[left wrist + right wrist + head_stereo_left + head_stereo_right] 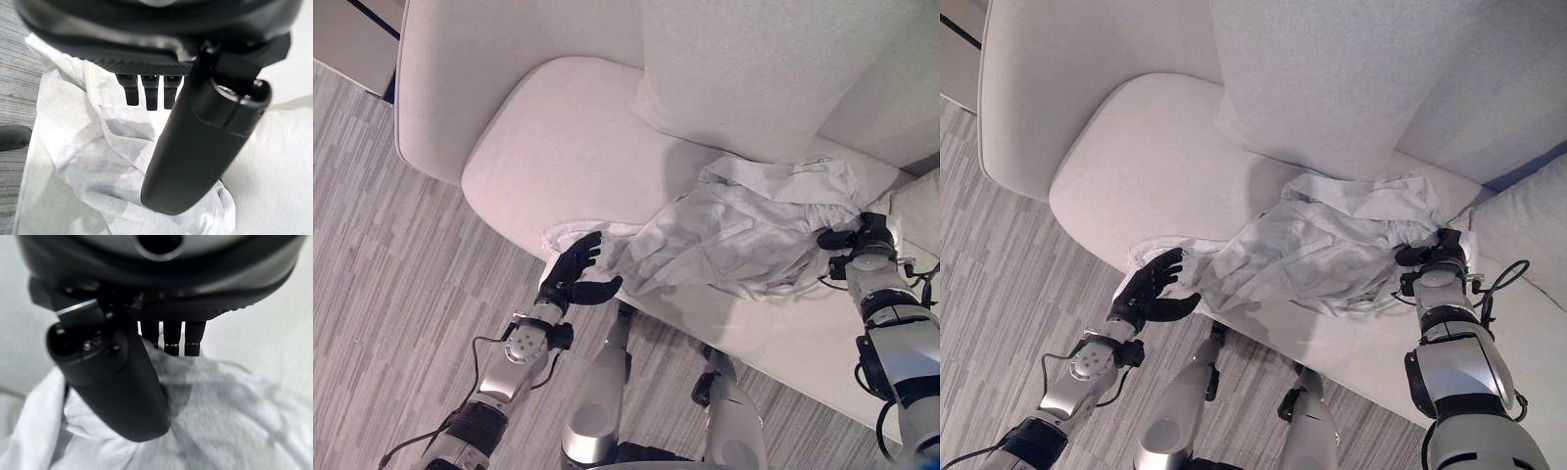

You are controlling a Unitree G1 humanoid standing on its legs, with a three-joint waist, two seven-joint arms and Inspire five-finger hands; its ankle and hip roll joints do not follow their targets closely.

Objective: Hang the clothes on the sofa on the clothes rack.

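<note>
A crumpled white garment (734,235) with a zip lies on the pale sofa seat (568,147), spreading from the front edge towards the right. My left hand (573,279) is open at the garment's left end, by the seat's front edge. Its fingers are straight over the cloth (98,161) and its thumb (195,147) stands out above it. At the garment's right end my right hand (862,238) is half closed. Its thumb (112,382) and bent fingers are closing on the white cloth (234,421).
A large back cushion (754,69) leans behind the garment, and another cushion (1528,225) sits at the far right. The sofa's armrest (431,88) rises on the left. Grey striped floor (382,245) lies in front of the seat.
</note>
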